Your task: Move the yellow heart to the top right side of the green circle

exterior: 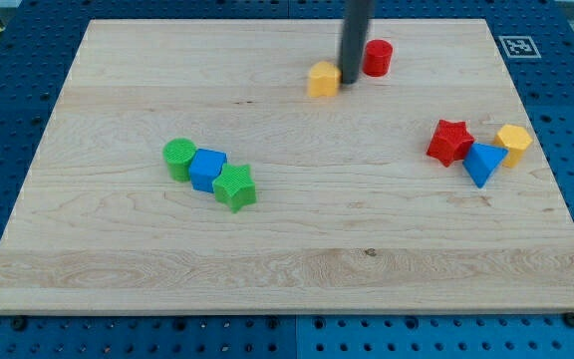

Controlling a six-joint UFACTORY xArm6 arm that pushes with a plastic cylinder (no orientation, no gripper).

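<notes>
The green circle (178,158) sits left of the board's middle, touching a blue cube (207,169) on its right. Two yellow blocks show, and I cannot tell for sure which is the heart. One yellow block (323,78) lies near the view's top centre. The other yellow block (513,143) lies at the right. My tip (349,83) rests against the right side of the top-centre yellow block, between it and a red cylinder (377,57). That yellow block is far up and right of the green circle.
A green star (235,187) touches the blue cube's lower right. A red star (450,142) and a blue triangle (482,163) cluster with the right yellow block. The wooden board (287,269) ends on a blue pegboard.
</notes>
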